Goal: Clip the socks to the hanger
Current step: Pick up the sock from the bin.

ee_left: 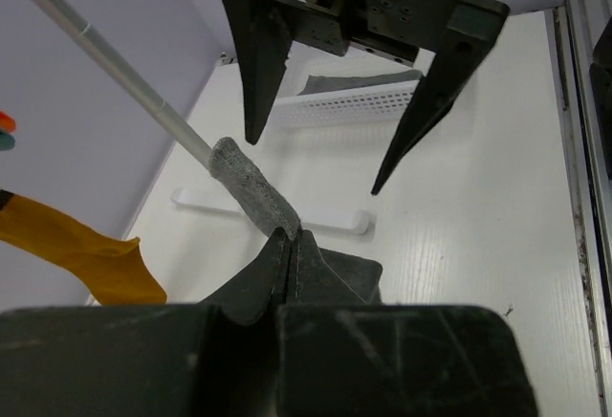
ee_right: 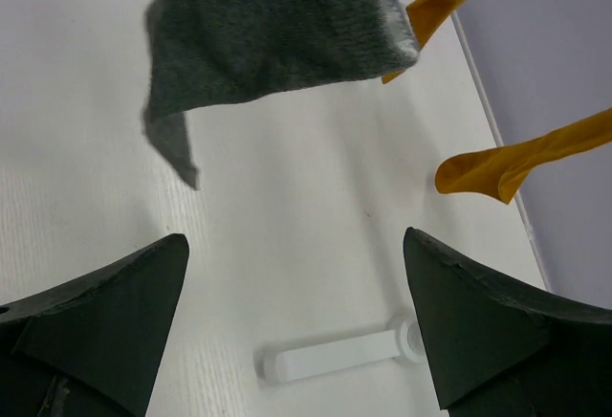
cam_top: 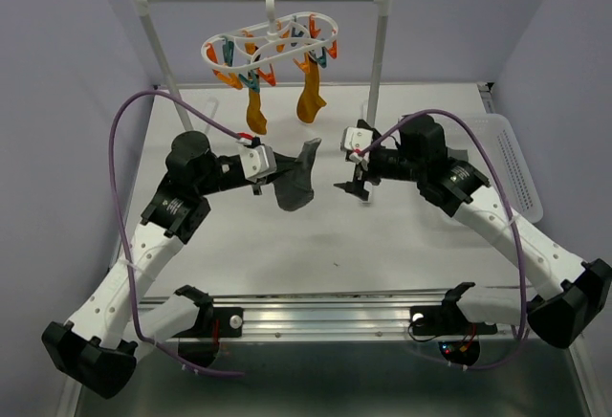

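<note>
Bright, even light from above; faint soft shadows on the white surface [cam_top: 382, 245]. Left wrist view: left tool [ee_left: 290, 240] dark, soft-focused at its base.

**Soft knit against hard plastic**

The dark grey sock [ee_right: 277, 25] is fuzzy, matt knitted cloth; the mustard socks [cam_top: 255, 111] look a smoother weave. The hanger [cam_top: 271, 30] is glossy white plastic — its clips [cam_top: 227, 77] orange and teal plastic. The left gripper [ee_left: 290, 237] is matt black, scuffed pale. The table [cam_top: 382, 245] is white, finely grained, faintly sheened.
</note>
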Robot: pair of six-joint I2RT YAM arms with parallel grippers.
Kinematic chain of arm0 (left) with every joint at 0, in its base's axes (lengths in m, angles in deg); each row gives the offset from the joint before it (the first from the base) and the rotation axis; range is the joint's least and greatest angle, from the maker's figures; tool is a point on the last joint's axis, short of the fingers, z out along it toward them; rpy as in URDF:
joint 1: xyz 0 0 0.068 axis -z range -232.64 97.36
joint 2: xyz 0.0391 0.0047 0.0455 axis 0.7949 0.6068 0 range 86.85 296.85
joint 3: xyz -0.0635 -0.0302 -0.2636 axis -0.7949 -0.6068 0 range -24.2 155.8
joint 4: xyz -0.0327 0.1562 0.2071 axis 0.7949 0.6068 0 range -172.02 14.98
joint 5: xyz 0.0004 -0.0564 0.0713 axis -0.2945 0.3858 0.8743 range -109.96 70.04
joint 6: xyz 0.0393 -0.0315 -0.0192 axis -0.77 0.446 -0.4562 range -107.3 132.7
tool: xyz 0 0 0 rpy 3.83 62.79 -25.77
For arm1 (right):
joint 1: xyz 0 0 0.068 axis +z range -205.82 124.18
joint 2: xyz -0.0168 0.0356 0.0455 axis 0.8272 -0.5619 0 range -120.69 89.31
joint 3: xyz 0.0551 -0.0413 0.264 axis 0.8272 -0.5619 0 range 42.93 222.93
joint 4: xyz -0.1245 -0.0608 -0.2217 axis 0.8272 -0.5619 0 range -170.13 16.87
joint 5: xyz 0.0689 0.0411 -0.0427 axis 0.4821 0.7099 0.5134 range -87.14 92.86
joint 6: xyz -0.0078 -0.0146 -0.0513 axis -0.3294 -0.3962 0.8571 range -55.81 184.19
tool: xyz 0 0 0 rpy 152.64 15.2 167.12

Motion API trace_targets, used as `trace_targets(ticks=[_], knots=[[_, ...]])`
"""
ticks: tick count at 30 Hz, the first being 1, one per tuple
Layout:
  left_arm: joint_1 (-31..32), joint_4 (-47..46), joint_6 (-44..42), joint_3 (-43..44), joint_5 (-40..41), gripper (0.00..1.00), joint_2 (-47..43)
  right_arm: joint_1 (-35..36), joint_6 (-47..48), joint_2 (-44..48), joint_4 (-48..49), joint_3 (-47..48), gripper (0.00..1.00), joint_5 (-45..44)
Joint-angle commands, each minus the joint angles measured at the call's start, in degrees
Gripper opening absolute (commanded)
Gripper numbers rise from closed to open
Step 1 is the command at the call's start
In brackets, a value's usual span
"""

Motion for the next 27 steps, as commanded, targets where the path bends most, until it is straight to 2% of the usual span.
trace_targets(ticks=[1,11,16,20,23,24,27], knots=[[-0.2,2.2,-5.9,0.2,-4.1,0.0,0.9,-3.9,4.2,-2.7,-2.7,6.5,1.0,9.6],[-0.1,5.1,-9.2,1.0,-6.1,0.0,2.1,-3.9,8.2,-8.8,-9.9,12.4,1.0,23.0],[0.1,4.8,-10.0,0.4,-7.3,0.0,3.1,-3.9,5.0,-14.2,-10.5,17.8,1.0,22.7],[0.3,4.8,-10.3,0.3,-7.3,0.0,3.3,-3.9,5.0,-16.4,-10.7,20.1,1.0,21.2],[0.3,4.8,-10.3,-0.2,-6.6,0.0,2.6,-3.9,6.4,-16.5,-11.9,20.3,0.99,23.3],[0.3,4.7,-10.3,-0.3,-6.4,0.0,2.5,-3.9,7.2,-16.5,-12.2,20.1,0.97,24.1],[0.3,4.2,-9.9,-0.3,-5.9,0.0,2.4,-3.9,8.9,-16.4,-14.1,20.4,0.7,28.0]])
